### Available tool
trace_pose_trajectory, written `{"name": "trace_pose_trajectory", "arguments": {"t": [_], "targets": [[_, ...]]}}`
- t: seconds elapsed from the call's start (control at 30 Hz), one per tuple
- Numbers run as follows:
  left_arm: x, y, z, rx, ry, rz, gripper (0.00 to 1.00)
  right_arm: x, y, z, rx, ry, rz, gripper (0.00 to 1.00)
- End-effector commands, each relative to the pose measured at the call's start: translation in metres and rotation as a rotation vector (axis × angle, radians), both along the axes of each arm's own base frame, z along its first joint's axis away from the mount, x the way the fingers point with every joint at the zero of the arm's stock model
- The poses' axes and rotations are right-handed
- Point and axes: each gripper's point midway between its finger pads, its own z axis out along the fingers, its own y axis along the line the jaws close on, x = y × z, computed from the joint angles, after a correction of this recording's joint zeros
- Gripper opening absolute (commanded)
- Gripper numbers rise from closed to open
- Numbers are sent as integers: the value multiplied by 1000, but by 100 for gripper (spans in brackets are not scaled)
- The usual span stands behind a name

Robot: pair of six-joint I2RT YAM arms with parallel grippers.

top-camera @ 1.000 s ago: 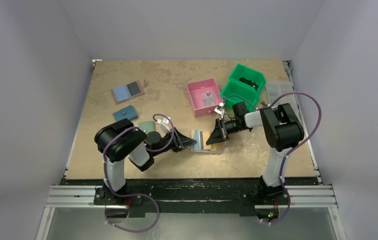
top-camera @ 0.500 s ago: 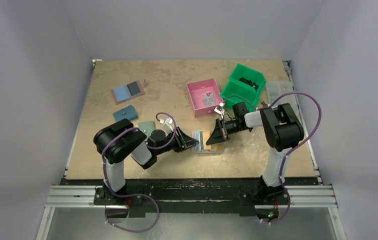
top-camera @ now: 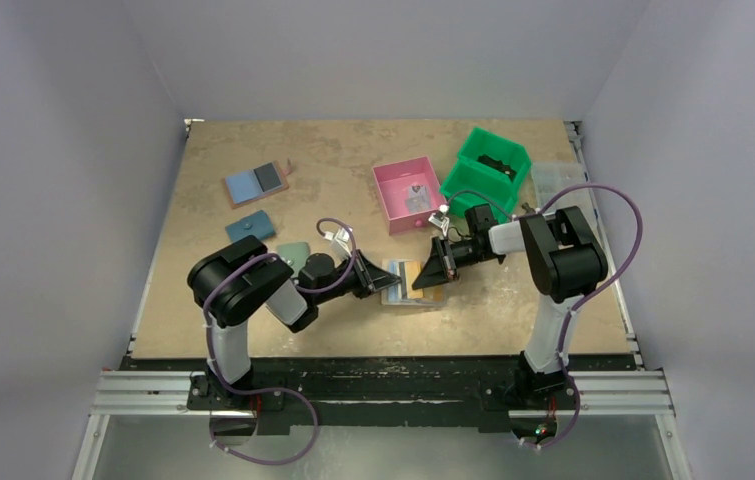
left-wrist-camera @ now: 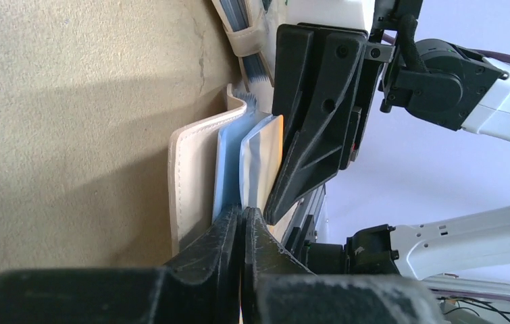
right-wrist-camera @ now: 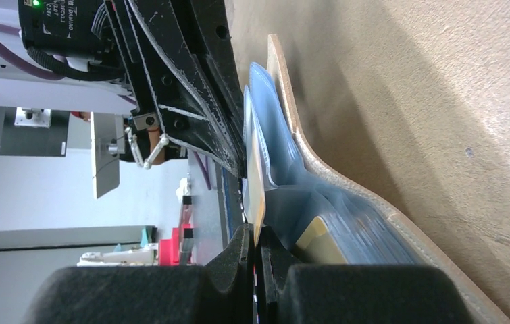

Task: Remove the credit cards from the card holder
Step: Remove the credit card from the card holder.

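Extraction under way: right fingers (right-wrist-camera: 228, 260) pinch the thin gold-yellow credit card (right-wrist-camera: 255, 182) in the open beige-tan bifold card holder (left-wrist-camera: 188, 182), left fingers (left-wrist-camera: 223, 233) are closed at its pale blue pocket (left-wrist-camera: 228, 162), and the next move likely calls for a straight outward pull.

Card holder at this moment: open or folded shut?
Open. The card holder lies spread on the table, beige cover down, pale blue pockets facing up in both wrist views.
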Motion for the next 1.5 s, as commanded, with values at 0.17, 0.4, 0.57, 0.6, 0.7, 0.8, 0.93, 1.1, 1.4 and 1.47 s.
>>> {"name": "trace_pose_trajectory", "arguments": {"t": [0.17, 0.4, 0.57, 0.6, 0.7, 0.8, 0.93, 1.1, 1.4, 1.47], "targets": [[0, 4, 9, -43, -31, 9, 0, 10, 2, 1, 3, -30, 2, 6], [-3, 10, 3, -70, -16, 12, 0, 12, 0, 1, -1, -27, -8, 17], [-4, 11, 1, -73, -14, 12, 0, 12, 0, 1, -1, -23, -15, 19], [-4, 11, 1, -73, -13, 12, 0, 13, 0, 1, -2, -22, -16, 19], [-4, 11, 1, -73, -13, 12, 0, 13, -1, -1, -9, -13, -21, 15], [-4, 12, 0, -71, -11, 13, 0, 14, 0, -1, -13, -13, -23, 2], [-3, 18, -2, -67, -7, 29, 0, 16, -2, 0, -19, -20, -30, 0], [-5, 30, -4, -60, -1, 44, 0, 18, -6, -3, -25, -8, -51, 0], [-5, 34, -7, -55, 1, 48, 0, 22, -9, -3, -57, -44, -63, 0], [-4, 36, -9, -45, 1, 53, 0, 25, -12, -1, -94, -106, -52, 0]]}}
